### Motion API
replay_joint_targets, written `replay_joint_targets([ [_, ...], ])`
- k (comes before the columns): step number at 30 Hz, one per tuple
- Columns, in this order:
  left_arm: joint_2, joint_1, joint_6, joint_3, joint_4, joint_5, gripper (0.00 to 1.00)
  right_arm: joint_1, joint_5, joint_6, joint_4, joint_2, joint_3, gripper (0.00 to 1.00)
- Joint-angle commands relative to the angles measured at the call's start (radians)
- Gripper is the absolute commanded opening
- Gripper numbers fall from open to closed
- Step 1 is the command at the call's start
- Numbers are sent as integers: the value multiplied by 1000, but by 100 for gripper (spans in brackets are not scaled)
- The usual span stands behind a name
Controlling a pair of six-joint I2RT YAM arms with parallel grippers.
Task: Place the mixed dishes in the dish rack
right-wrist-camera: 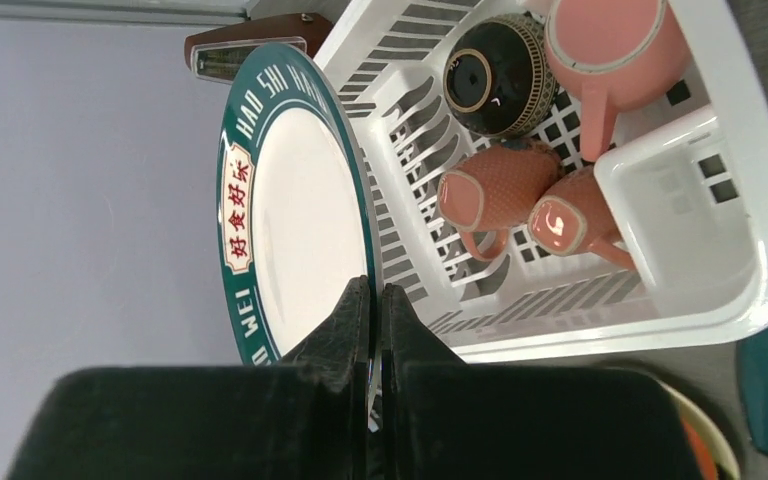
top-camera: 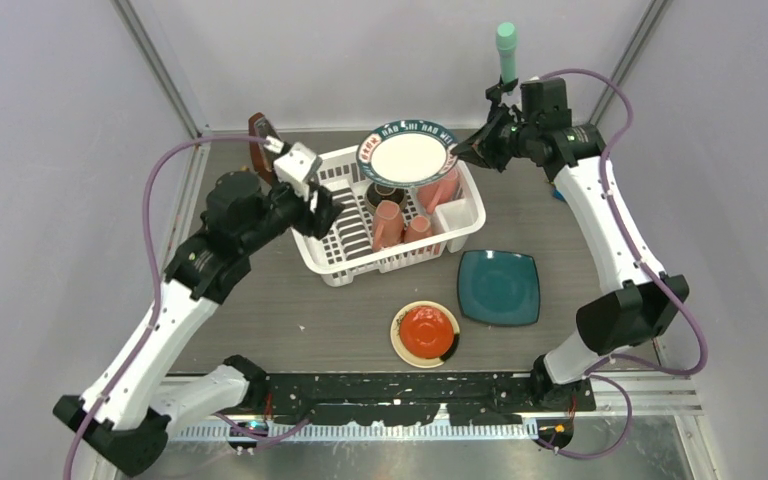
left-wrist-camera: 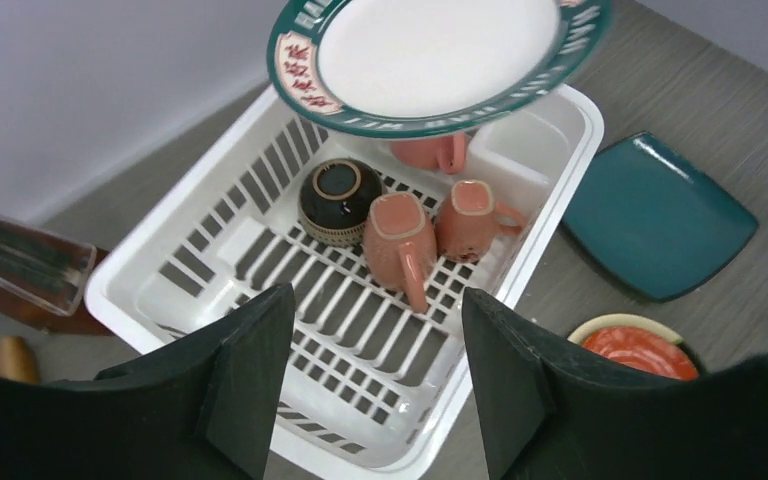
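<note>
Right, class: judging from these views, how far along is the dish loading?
Done: pink mugs and dark bowl sit in the dish rack. In hand: the right gripper pinches the teal-rimmed plate above the rack; the left gripper is open, empty. Left: the red-centred plate and teal square plate lie on the table.

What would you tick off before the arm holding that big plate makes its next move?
1. Grip: right tool shut on the plate rim. Ok.
2. Plate above the rack. Ok.
3. Slots in the rack's left part bare. Ok.
4. Straight drop path: mugs and bowl lie near or under the plate. Not ok.
5. Plate on edge for the slots: its face points upward. Not ok.
6. Left tool open, hovering by the slots; clear enough of the plate's way? Cannot tell.
</note>
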Motion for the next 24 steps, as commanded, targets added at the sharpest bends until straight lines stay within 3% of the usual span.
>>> replay_joint_targets([
  [1,-137,0,364,-155,289,139,64,59,43,236,61,25,81,0],
  [8,-132,-2,603,-149,242,143,63,149,83,341,21,105,157,0],
  [24,-73,-12,680,-113,233,69,61,256,122,313,-61,150,222,0],
])
